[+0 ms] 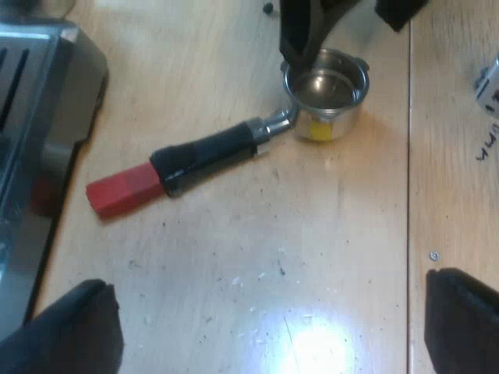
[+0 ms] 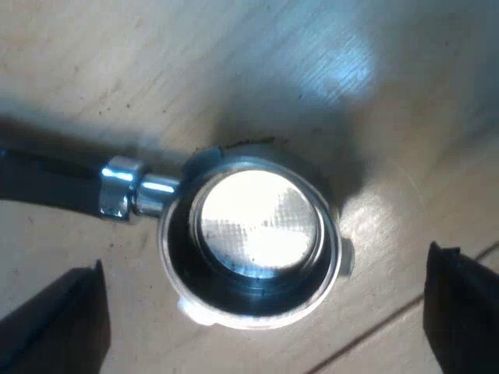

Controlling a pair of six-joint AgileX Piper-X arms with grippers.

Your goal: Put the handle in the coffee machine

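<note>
Holder: metal cup, dark handle, red end. It lies loose on the wooden surface, near the coffee machine. Likely heavy and stiff, the cup slick; the handle looks the better hold. Right claw: wide, empty, poised over the cup. Left claw: wide, empty. Open room all round; the machine's edge is close to the red end.

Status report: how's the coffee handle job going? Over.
Left end effector open. Right end effector open, over the holder. Holder loose on table, near machine. Nothing lies between them.
</note>
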